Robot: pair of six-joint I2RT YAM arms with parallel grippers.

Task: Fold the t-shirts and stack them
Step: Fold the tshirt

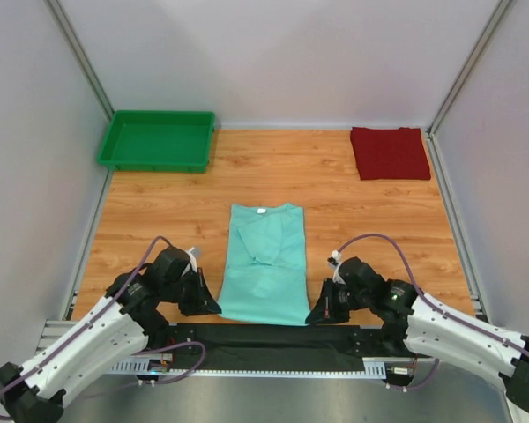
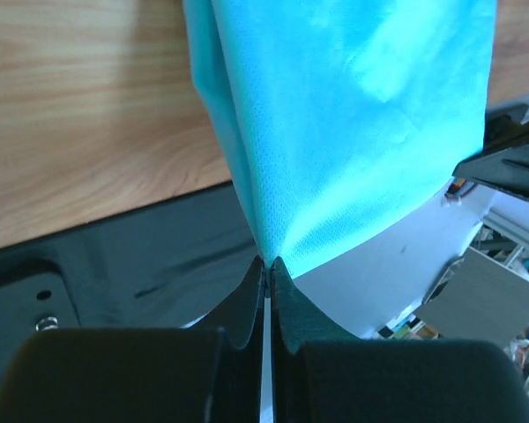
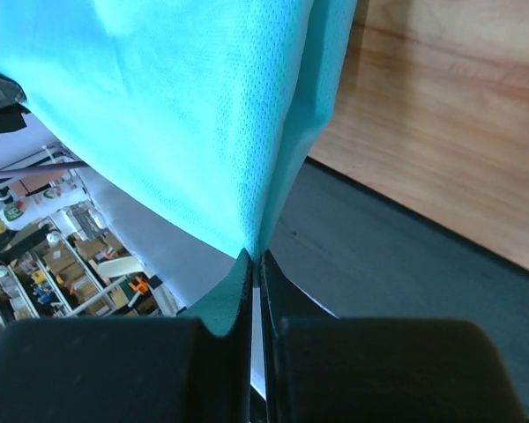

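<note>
The mint green t-shirt point(image 1: 266, 264) is pinched tight at its near corners, apparently lifted, by the left fingers point(image 2: 245, 308) and right fingers point(image 3: 286, 300).

mint green cloth t-shirt point(image 1: 264, 264): fine pinhole mesh knit, matt.
dark red cloth t-shirt point(image 1: 390, 152): soft, matt.
wood-grain bench point(image 1: 159, 211): smooth, faint sheen.
bright green rectangular plastic tray point(image 1: 154, 164): rigid, slightly glossy.
left gripper point(image 2: 266, 263), right gripper point(image 3: 254, 256): smooth matt black plastic.
</note>
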